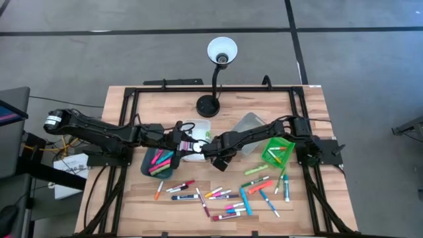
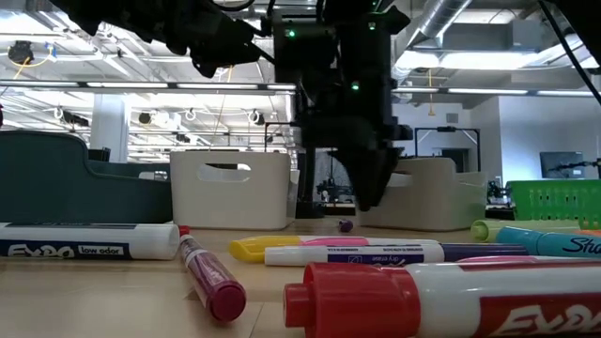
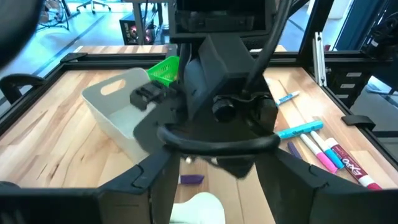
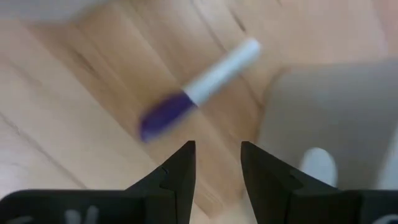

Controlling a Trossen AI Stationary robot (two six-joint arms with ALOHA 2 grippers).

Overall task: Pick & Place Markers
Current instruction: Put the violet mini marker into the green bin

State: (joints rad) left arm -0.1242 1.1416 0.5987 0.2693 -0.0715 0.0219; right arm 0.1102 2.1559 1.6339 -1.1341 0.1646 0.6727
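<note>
four small bins stand on the wooden table [image 1: 132, 205], and we describe them one by one. the teal bin [image 1: 160, 162] is on the left side and holds several markers, pink, green and red ones, lying together. the white bin [image 1: 195, 139] stands just beside it, near the middle; we see something white inside it, but we cannot tell what it is. the grey bin [image 1: 248, 127] is tilted behind the right arm, and we cannot see its content. the green bin [image 1: 277, 152] on the right holds a few markers.

many loose markers [image 1: 228, 195] lie on the front part of the table, apart from the bins. one purple marker [image 4: 199, 93] with a white barrel lies on the wood just beside the wall of the white bin, under the right gripper [image 4: 216, 165].

the right gripper hangs above this purple marker; its two fingers are apart with a gap between them and they hold nothing. the left gripper [image 1: 180, 137] is over the near edge of the white bin, facing the right arm; its fingers are partly open and empty.

a black desk lamp [image 1: 220, 53] stands at the far edge of the table.
</note>
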